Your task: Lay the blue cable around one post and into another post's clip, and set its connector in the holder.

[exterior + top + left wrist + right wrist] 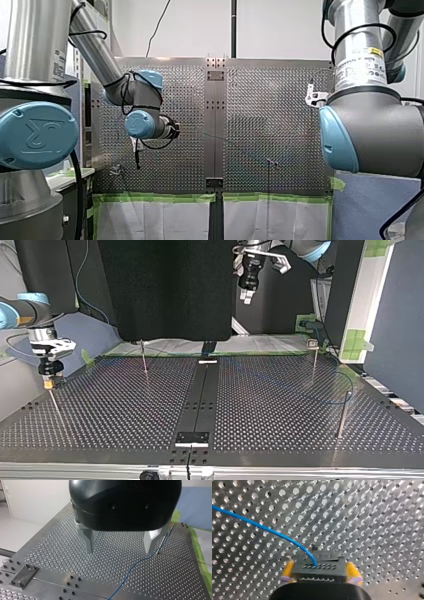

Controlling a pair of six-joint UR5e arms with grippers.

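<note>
While right hand (320, 573) clamps what looks like connector (322, 566), blue cable (262, 527) attached, left hand (119, 551) gapes wide.

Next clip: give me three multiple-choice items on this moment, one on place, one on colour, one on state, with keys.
1. Relative to my right end effector, the black connector is: A. beside it B. between its pads C. far ahead of it
2. Those pads are: A. green B. white C. yellow
3. My left end effector is: A. open, empty B. shut, empty C. shut on a load
1 B: the right wrist view shows both pads against it. 2 C: same view. 3 A: its metal fingers stand apart, nothing between.
</note>
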